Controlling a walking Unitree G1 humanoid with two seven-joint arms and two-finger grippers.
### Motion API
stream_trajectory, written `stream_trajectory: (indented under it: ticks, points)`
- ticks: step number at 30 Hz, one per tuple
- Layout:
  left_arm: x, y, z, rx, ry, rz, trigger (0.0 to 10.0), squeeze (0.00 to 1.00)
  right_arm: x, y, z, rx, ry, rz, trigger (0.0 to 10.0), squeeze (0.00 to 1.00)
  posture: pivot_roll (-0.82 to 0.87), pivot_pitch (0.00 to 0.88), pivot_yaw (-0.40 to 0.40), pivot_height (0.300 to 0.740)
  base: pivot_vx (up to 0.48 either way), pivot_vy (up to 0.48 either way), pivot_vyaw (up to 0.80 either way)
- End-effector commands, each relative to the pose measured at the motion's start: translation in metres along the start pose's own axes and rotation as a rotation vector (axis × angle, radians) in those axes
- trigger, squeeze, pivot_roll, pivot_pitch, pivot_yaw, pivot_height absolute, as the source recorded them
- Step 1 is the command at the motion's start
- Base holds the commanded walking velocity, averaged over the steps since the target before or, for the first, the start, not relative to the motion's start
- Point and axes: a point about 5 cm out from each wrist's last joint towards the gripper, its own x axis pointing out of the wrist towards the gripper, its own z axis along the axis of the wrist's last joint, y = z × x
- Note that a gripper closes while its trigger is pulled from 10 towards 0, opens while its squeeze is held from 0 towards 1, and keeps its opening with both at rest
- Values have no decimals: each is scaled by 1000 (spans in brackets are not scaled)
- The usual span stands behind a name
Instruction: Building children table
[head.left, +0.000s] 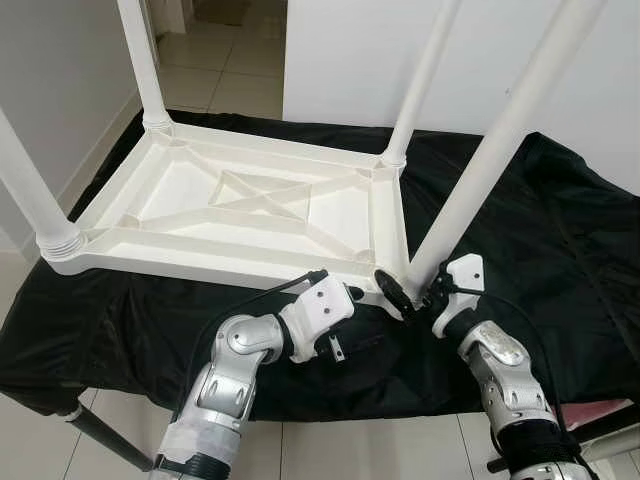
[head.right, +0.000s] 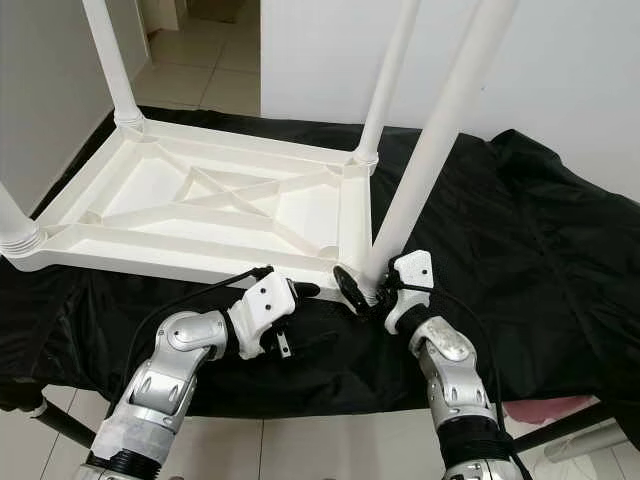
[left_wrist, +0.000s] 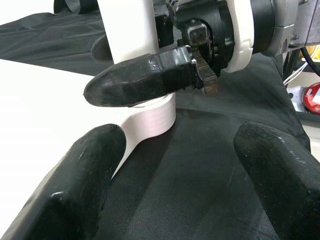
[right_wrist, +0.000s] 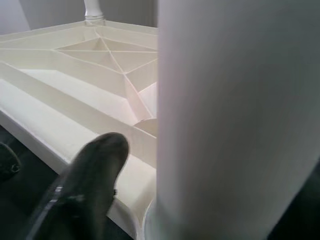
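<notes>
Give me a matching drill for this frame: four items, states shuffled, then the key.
1. white plastic tabletop
2. white plastic table leg nearest the robot's right
3. left gripper
4. black cloth

A. at its base between the right gripper's open fingers
B. open, beside the near corner
C. upside down, ribs showing
D. spread beneath the table

Pairs: 1-C, 2-A, 3-B, 4-D

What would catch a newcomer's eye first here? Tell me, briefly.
An upside-down white plastic table lies on a black cloth, its four legs pointing up. At its near right corner the right hand is open around the base of one leg, one finger on each side. The left hand hovers open just beside that corner.
</notes>
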Motion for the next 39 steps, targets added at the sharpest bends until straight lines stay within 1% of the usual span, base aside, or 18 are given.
stream_trajectory:
  ticks: [1,2,10,11,13,14,19,23,24,26,28,31,33,34,35,36,37,39]
  points:
    - [0,11,4,3,-7,228,10000,0,0,0,0,-12,4,20,2667,0,5,0,-90,740,0,0,0]
    - [0,10,4,3,-7,225,10000,0,0,0,-1,-16,7,26,0,0,6,0,-90,740,0,0,0]
    - [0,9,3,-1,-5,221,10000,0,-3,-2,-6,-20,20,33,0,0,6,0,-91,740,0,0,0]
    - [0,9,3,-1,-5,221,10000,0,-3,-2,-6,-18,22,30,275,0,5,0,-90,740,0,0,0]
    - [0,9,3,-1,-5,221,10000,0,-3,-2,-6,-18,22,30,275,0,5,0,-90,740,0,0,0]
    - [0,9,3,0,-5,221,10000,0,-4,-2,-7,-17,25,24,10000,0,5,0,-90,740,0,0,0]
    - [0,9,4,1,-6,220,10000,0,-4,-3,-7,-13,28,-7,10000,0,3,0,-88,740,0,0,0]
    - [0,9,3,1,-5,217,10000,0,-1,-3,-6,3,35,-174,10000,0,1,0,-80,740,0,0,0]
    - [0,9,3,1,-5,217,10000,0,-1,-3,-6,3,35,-174,10000,0,1,0,-80,740,0,0,0]
    - [0,9,3,2,-4,216,10000,0,-1,-1,-6,14,30,-210,10000,0,0,0,-80,740,0,0,0]
    - [-1,9,3,2,-2,212,10000,0,-1,5,-5,43,18,-308,10000,0,-3,0,-75,740,0,0,0]
    - [-1,9,3,2,-2,212,10000,0,-1,5,-5,43,18,-308,10000,0,-3,0,-75,740,0,0,0]
    - [-1,9,3,3,-1,210,10000,0,-3,10,-5,64,11,-433,10000,0,-6,0,-74,740,0,0,0]
    - [-1,9,3,3,-1,210,10000,0,-3,10,-5,64,11,-433,10000,0,-6,0,-74,740,0,0,0]
    - [0,9,3,3,-1,209,10000,0,-4,14,-6,77,-7,-531,10000,0,-8,0,-73,740,0,0,0]
    - [0,9,3,3,-1,209,10000,0,-4,14,-6,77,-7,-531,10000,0,-8,0,-73,740,0,0,0]
    - [1,9,4,3,-3,208,10000,0,-4,19,-6,91,-22,-616,10000,0,-8,0,-73,740,0,0,0]
    - [1,9,4,3,-3,208,10000,0,-4,19,-6,91,-22,-616,10000,0,-8,0,-73,740,0,0,0]
